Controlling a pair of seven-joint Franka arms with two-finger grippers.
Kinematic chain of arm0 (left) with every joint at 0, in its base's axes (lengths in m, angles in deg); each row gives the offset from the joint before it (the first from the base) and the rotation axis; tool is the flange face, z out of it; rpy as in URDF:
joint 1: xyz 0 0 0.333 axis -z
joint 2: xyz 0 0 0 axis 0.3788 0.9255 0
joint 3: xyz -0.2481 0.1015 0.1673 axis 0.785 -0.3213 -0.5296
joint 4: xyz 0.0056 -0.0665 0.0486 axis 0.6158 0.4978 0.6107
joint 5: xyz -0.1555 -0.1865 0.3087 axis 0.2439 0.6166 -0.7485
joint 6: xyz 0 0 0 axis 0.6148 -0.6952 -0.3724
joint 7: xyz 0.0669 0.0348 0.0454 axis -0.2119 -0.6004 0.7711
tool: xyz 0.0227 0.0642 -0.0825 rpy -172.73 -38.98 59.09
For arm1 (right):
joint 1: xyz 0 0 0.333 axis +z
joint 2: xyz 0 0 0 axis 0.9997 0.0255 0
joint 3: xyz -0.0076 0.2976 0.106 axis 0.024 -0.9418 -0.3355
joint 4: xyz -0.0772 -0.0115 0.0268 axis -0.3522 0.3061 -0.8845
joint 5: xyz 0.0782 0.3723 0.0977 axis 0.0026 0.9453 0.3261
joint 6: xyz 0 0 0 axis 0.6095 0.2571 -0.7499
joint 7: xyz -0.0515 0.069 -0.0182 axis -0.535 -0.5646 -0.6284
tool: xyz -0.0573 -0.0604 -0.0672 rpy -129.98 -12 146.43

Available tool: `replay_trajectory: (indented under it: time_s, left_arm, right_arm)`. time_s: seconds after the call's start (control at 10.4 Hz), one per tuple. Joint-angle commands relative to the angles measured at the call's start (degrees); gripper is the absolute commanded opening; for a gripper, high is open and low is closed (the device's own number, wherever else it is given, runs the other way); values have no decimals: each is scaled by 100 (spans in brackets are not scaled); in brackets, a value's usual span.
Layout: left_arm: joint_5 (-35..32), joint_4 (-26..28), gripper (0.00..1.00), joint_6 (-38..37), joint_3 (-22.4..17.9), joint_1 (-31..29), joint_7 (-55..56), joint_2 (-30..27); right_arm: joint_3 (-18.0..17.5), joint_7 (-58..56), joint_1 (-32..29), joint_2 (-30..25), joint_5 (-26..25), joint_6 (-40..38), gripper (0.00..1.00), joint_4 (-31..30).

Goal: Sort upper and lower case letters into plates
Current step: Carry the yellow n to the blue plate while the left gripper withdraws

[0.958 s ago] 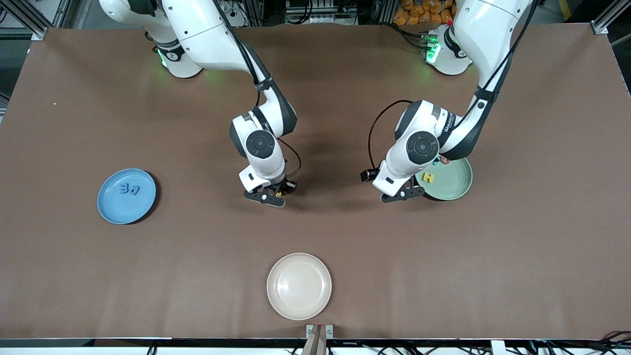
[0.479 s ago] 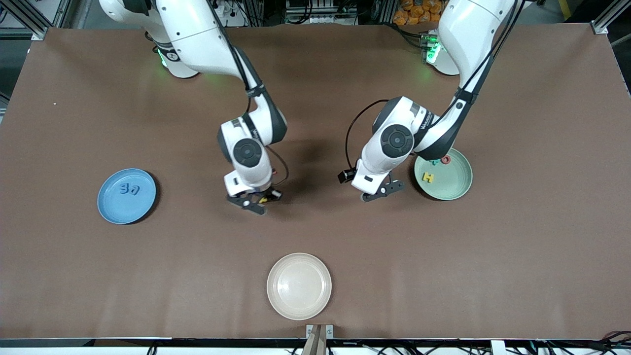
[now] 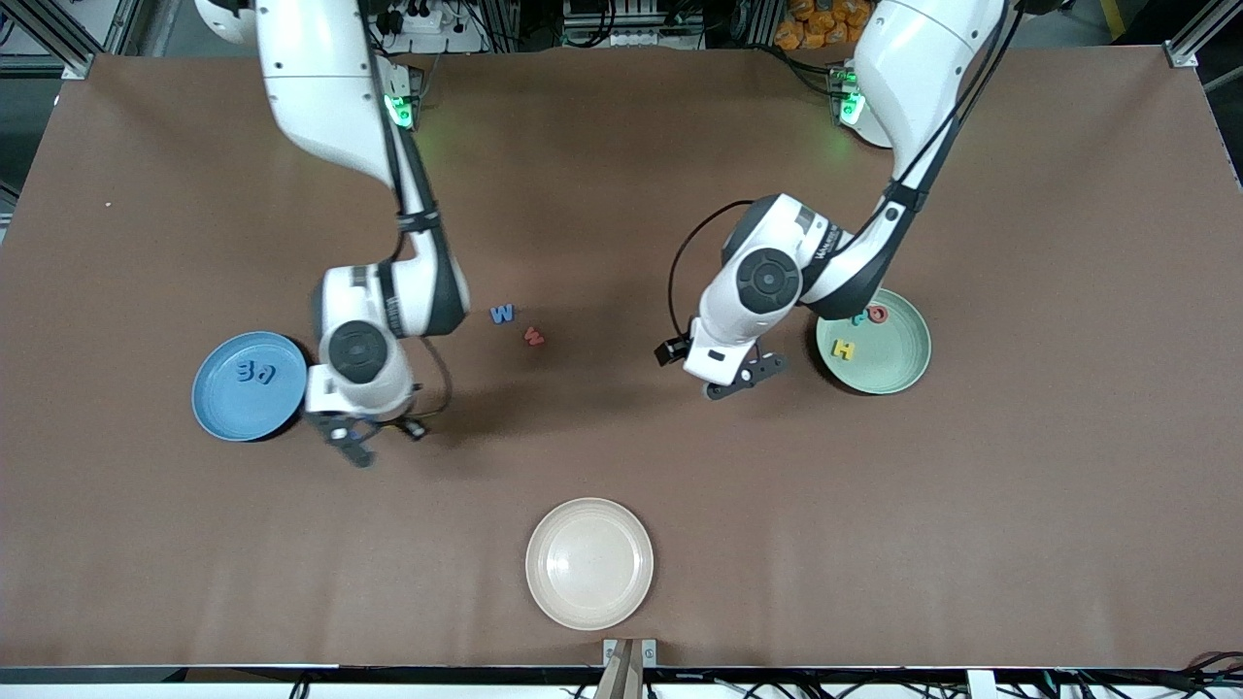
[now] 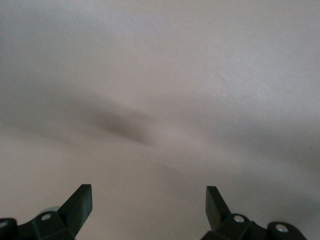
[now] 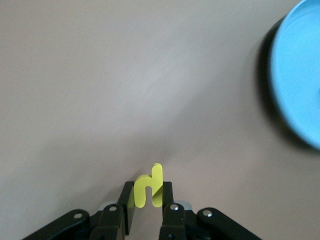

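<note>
Yellow small letter (image 5: 149, 188) sits pinched upright in our right gripper (image 3: 361, 439) jaws over the desk (image 3: 874, 534) just beside the blue plate (image 3: 216, 413), while left gripper (image 3: 743, 376) waits, jaws open, near the green plate (image 3: 898, 374).

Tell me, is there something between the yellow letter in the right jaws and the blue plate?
Nothing visible. The right gripper, shut on the yellow letter, hangs over bare table beside the blue plate, and only open table lies between them.
</note>
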Motion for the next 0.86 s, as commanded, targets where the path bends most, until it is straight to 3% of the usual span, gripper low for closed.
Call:
replay_trajectory:
  time_s: [0.0, 0.19, 0.38, 0.48, 0.57, 0.67, 0.77]
  left_arm:
    - [52, -678, 100, 2, 77, 475, 922, 582]
    - [43, -732, 100, 124, 78, 845, 1590, 637]
    - [8, -1039, 100, 196, 61, 1161, 2547, 794]
    - [-9, -1127, 100, 196, 43, 1293, 2882, 891]
    - [-149, -1163, 100, 196, 34, 1399, 3330, 900]
    - [-411, -1268, 100, 196, 34, 1531, 3856, 953]
    - [-709, -1547, 100, 196, 26, 1689, 4331, 1127]
  right_arm:
    - [471, -567, -260, -90, -57, -326, 0, -49]
    - [948, -1096, -277, -98, -40, -844, 0, -49]
    - [1081, -1133, -399, -72, -57, -1127, 0, -58]
    - [1081, -1246, -531, -72, -57, -1146, 5, -58]
    - [1090, -1291, -559, -55, -57, -1215, 63, -67]
    - [1090, -1291, -628, -54, -57, -1286, 100, -58]
    - [1073, -1213, -655, -11, -48, -1330, 100, -49]
